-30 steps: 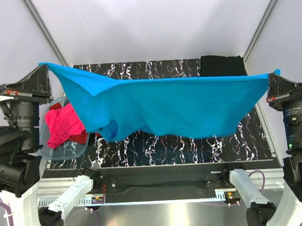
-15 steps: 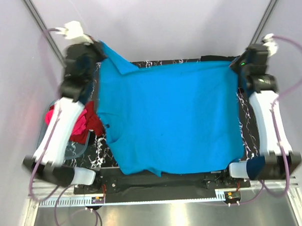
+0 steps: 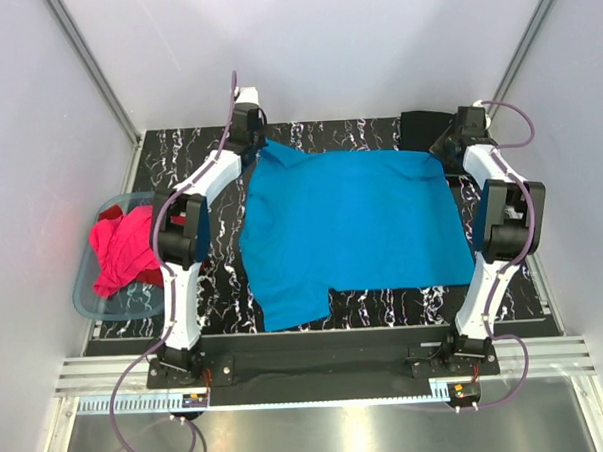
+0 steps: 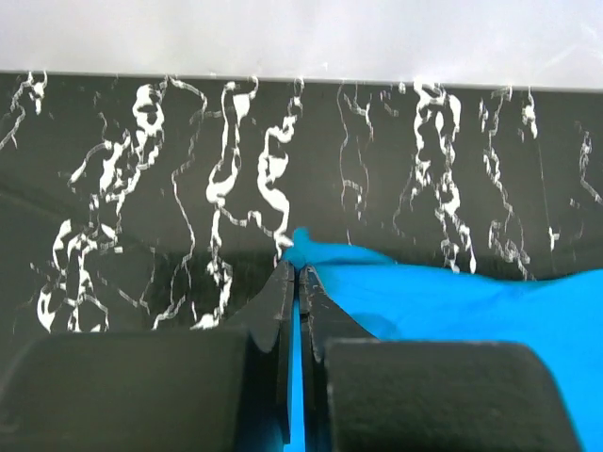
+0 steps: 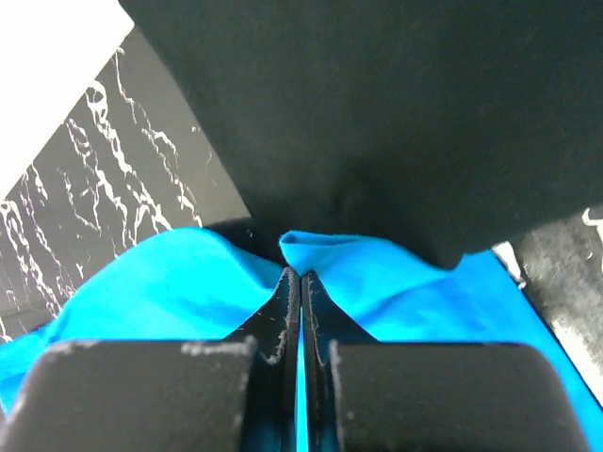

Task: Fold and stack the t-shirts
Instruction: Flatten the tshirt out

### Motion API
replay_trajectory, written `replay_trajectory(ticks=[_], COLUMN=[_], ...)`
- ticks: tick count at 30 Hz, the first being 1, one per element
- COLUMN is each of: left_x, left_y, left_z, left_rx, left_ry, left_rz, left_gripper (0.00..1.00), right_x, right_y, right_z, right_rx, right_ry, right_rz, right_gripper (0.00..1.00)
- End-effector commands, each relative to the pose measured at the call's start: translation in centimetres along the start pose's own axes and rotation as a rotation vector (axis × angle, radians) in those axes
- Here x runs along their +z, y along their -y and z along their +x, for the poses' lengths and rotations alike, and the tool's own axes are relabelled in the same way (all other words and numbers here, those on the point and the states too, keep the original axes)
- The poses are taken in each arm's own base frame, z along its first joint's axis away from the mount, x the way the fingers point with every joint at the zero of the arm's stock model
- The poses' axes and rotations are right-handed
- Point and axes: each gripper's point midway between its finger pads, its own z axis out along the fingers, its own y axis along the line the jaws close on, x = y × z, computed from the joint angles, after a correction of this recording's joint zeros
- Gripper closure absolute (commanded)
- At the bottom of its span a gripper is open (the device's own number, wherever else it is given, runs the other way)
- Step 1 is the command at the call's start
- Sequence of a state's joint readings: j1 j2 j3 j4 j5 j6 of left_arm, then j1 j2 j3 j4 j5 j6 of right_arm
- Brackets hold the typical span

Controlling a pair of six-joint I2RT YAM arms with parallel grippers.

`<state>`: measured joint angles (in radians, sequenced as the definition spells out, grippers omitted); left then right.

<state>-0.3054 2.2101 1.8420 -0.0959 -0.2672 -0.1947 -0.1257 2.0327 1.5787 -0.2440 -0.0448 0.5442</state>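
Blue t-shirt (image 3: 351, 224) lies spread nearly flat on the middle of the table (image 3: 405, 304), far edge a bit rumpled, one sleeve sticking out at the near-left. Black t-shirt (image 3: 427, 130) sits as a compact dark block at the far right, touching the blue one's far-right corner. Pink t-shirt (image 3: 118, 256) is crumpled in a heap in the tub (image 3: 85, 301) at the left, well apart from both.

Lab test cell, white enclosure walls (image 3: 324, 45)
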Motion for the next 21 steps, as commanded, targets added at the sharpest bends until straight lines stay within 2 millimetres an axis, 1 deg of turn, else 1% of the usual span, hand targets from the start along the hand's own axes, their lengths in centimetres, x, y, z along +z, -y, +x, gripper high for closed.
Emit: replay_trajectory(ticks=[1,4,5,6,8,9,10,11,12,13,15,16,17,18,19,20,21], left_x=[-1.2,-0.8,-0.8,-1.1,-1.6,-1.9,-2.9,-3.4,-3.6,-4.8,-6.2,-8.5,-9.7,-11.4,-14.4,-16.3,-18.1], left_y=[-0.1,0.1,0.1,-0.2,-0.3,-0.3,-0.2,-0.2,-0.1,-0.2,-0.3,-0.4,-0.6,-0.7,-1.1,-1.4,-1.8], left_z=[-9.4,-8.1,-7.9,-7.5,-7.3,-6.5,-7.4,-7.6,-6.5,-7.4,-7.7,-10.0,-10.5,-12.2,-14.7,-15.8,-17.1], left_rx=[-0.078,-0.082,-0.084,-0.087,-0.1,-0.119,-0.136,-0.149,-0.167,-0.18,-0.203,-0.219,-0.226,-0.245,-0.262,-0.27,-0.278], left_ry=[0.239,0.217,0.22,0.211,0.208,0.191,0.206,0.213,0.19,0.205,0.192,0.235,0.235,0.268,0.317,0.333,0.362], left_rz=[0.013,0.027,0.029,0.025,0.025,0.032,0.045,0.056,0.066,0.072,0.073,0.085,0.085,0.092,0.102,0.1,0.094], left_gripper=[1.0,1.0,1.0,1.0,1.0,1.0,1.0,1.0,1.0,1.0,1.0,1.0,1.0,1.0,1.0,1.0,1.0], right_x=[-1.5,-1.3,-1.4,-1.5,-1.7,-1.7,-1.6,-1.3,-1.3,-1.5,-2.7,-3.5,-5.5,-6.8,-8.3,-11.5,-13.5], right_y=[-3.5,-2.5,-2.2,-1.9,-1.2,-0.5,-0.1,0.5,1.0,1.0,0.3,-0.3,-1.6,-2.5,-3.2,-4.5,-5.2], right_z=[-4.9,-5.1,-5.4,-5.5,-6.0,-6.3,-6.5,-6.4,-6.7,-6.6,-7.1,-7.2,-8.0,-8.5,-8.4,-9.7,-10.3], right_rx=[-0.033,-0.042,-0.046,-0.049,-0.056,-0.061,-0.058,-0.054,-0.04,-0.029,-0.021,-0.015,-0.009,-0.006,-0.004,-0.004,-0.006], right_ry=[0.124,0.132,0.138,0.141,0.159,0.166,0.17,0.165,0.163,0.153,0.156,0.152,0.165,0.171,0.154,0.19,0.208], right_rz=[-0.12,-0.096,-0.09,-0.083,-0.06,-0.046,-0.034,-0.026,-0.023,-0.039,-0.057,-0.082,-0.116,-0.144,-0.168,-0.198,-0.209], right_gripper=[1.0,1.0,1.0,1.0,1.0,1.0,1.0,1.0,1.0,1.0,1.0,1.0,1.0,1.0,1.0,1.0,1.0])
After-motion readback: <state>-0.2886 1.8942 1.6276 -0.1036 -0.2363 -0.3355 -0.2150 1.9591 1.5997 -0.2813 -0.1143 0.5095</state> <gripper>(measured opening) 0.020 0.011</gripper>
